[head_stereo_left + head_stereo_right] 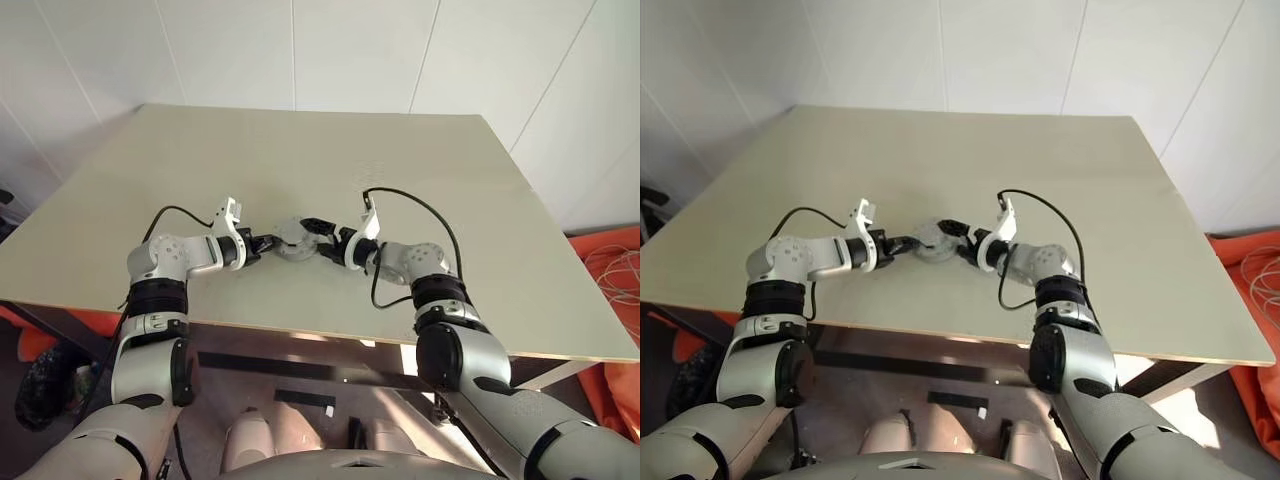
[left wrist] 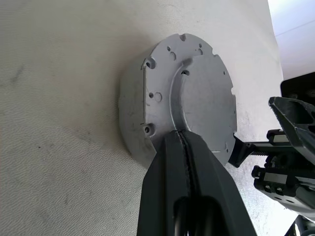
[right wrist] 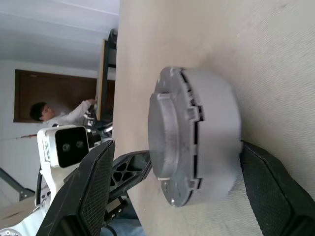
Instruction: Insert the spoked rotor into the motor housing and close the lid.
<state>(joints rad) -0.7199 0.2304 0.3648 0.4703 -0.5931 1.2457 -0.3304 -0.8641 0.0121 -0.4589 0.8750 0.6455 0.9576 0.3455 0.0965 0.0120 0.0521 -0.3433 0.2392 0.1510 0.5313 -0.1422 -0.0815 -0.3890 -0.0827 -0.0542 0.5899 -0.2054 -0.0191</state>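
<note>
Left gripper [image 2: 189,147]: black fingers pressed fully together, tips resting against the flat silver-grey metal face of the round motor assembly [image 2: 182,93], a short closed drum with the lid [image 3: 170,132] seated on top. Right gripper [image 3: 172,182]: jaws spread wide, one textured black pad [image 3: 96,184] beside the lid's rim, the other pad [image 3: 270,184] at the far side of the drum's wall, straddling the assembly; contact on either side not clear. No firm clamp visible.

No brand, label or legible writing on the metal; just small holes, notches around the rim and a curved raised ridge across the face.

Assembly lying on the pale beige tabletop [image 1: 300,160], slightly toward the near edge, between both grippers in the head views [image 1: 295,238]. Wide bare surface beyond and to both sides; near table edge close under the forearms. White panelled wall behind, orange fabric [image 1: 610,250] past the right edge. A person in a white top [image 3: 59,115] far off in the background of the right wrist view.
</note>
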